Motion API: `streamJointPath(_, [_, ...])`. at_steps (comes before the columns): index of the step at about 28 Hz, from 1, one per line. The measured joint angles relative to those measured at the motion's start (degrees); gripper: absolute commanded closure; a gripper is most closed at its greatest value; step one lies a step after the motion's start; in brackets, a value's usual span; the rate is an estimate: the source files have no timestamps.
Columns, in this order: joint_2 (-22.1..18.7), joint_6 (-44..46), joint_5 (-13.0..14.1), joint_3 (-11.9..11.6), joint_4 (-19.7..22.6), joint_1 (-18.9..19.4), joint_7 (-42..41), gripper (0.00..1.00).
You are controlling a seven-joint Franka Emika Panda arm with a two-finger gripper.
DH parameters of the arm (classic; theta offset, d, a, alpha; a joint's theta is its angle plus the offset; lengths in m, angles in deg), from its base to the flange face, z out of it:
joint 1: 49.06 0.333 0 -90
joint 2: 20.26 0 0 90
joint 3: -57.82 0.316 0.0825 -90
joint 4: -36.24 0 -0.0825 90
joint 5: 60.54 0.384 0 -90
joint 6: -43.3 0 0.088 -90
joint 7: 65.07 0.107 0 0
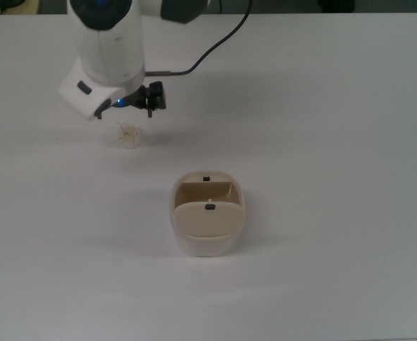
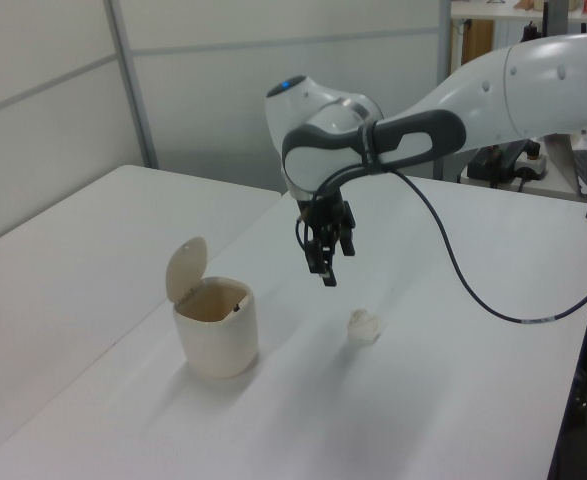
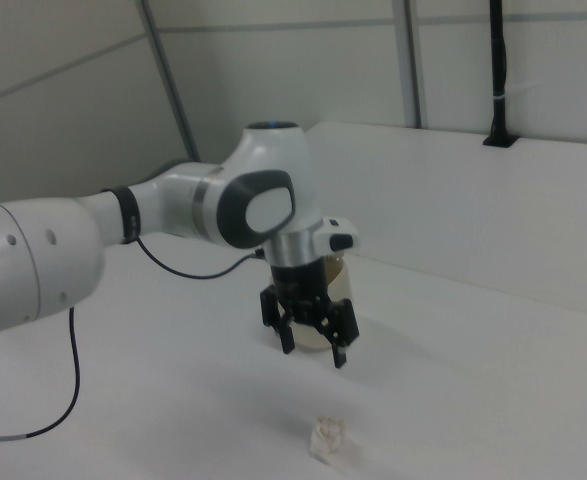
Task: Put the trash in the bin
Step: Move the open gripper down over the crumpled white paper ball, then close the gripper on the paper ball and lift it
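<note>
The trash (image 1: 128, 135) is a small crumpled off-white wad lying on the white table, also seen in the left view (image 2: 364, 326) and the right view (image 3: 328, 438). My gripper (image 1: 126, 114) hangs open just above it, slightly toward the top view's top, with nothing between its fingers (image 2: 328, 272) (image 3: 313, 355). The white hand partly hides one finger in the top view. The beige bin (image 1: 207, 217) stands apart toward the top view's lower right, its flap lid (image 2: 186, 268) raised. In the right view the bin (image 3: 334, 278) is partly hidden behind the gripper.
A black cable (image 1: 208, 50) trails from the arm over the table (image 1: 336, 142). In the left view a second table (image 2: 53, 250) adjoins on the left, and a desk with equipment (image 2: 573, 150) stands at the back right.
</note>
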Motion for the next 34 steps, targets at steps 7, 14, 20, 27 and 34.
streamJointPath(7, [1.97,-2.95,-0.80,-0.04,4.87,-2.33,-7.79,0.00])
streamJointPath(14, [4.41,-4.04,-0.88,-0.01,6.66,-3.07,-11.54,0.00])
streamJointPath(20, [6.12,-5.32,-0.88,0.21,6.74,-2.68,-11.94,0.22])
streamJointPath(27, [6.78,-5.72,-0.88,0.46,6.74,-2.27,-12.01,0.59])
streamJointPath(34, [6.77,-7.31,-0.88,0.50,6.68,-2.27,-12.43,0.61])
